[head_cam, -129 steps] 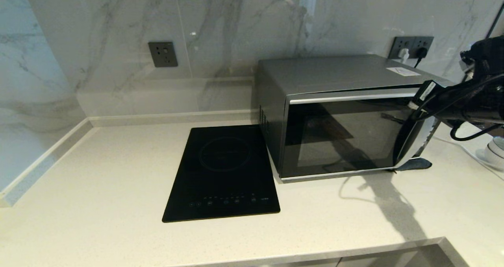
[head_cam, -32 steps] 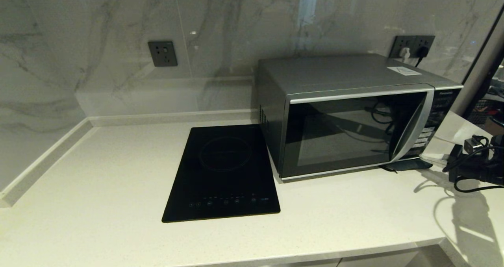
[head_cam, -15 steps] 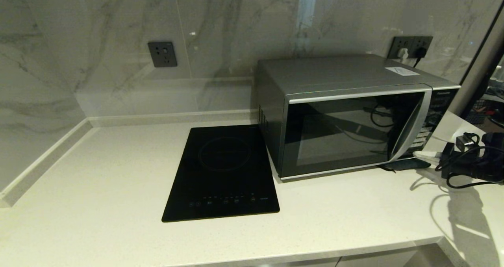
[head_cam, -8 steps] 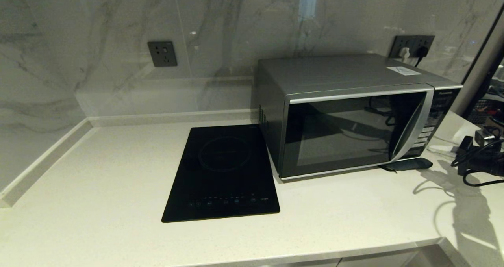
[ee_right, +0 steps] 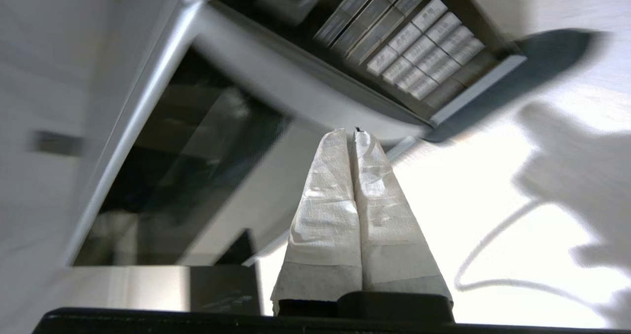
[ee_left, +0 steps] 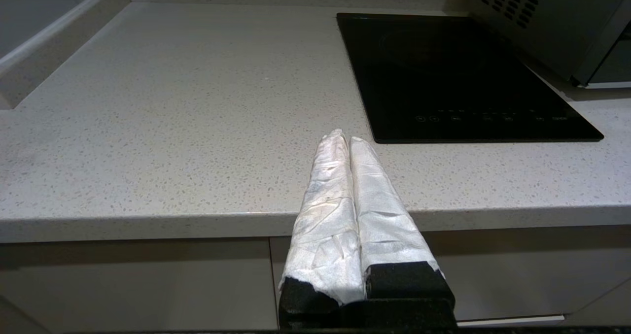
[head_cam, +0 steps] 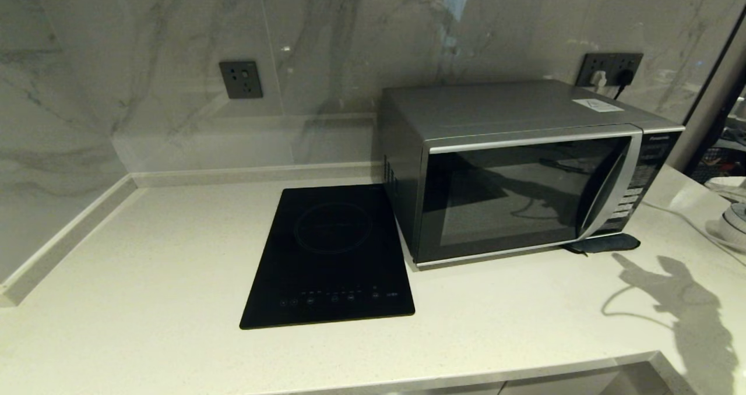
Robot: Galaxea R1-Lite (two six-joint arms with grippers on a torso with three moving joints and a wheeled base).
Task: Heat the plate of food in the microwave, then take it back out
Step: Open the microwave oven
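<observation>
**Door shut, both claws empty**

The microwave [head_cam: 524, 168] stood on the desk [head_cam: 145, 255] with its door closed; we could not see the plate anywhere, perhaps it was inside. Our right claw [ee_right: 354, 137] hung near the handle [ee_right: 296, 85], fingers pressed together and empty. Our left claw [ee_left: 343, 139], also together, waited at the desk's front edge. We judged the door should stay shut next: keep the right fingers together, draw that claw away from the microwave. The hob [head_cam: 329, 255] lay just beside the microwave, and open desk lay in front.

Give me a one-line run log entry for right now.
microwave: door shut | plate: not visible | right claw: shut, empty, before microwave handle | left claw: shut, empty, at counter edge
</observation>
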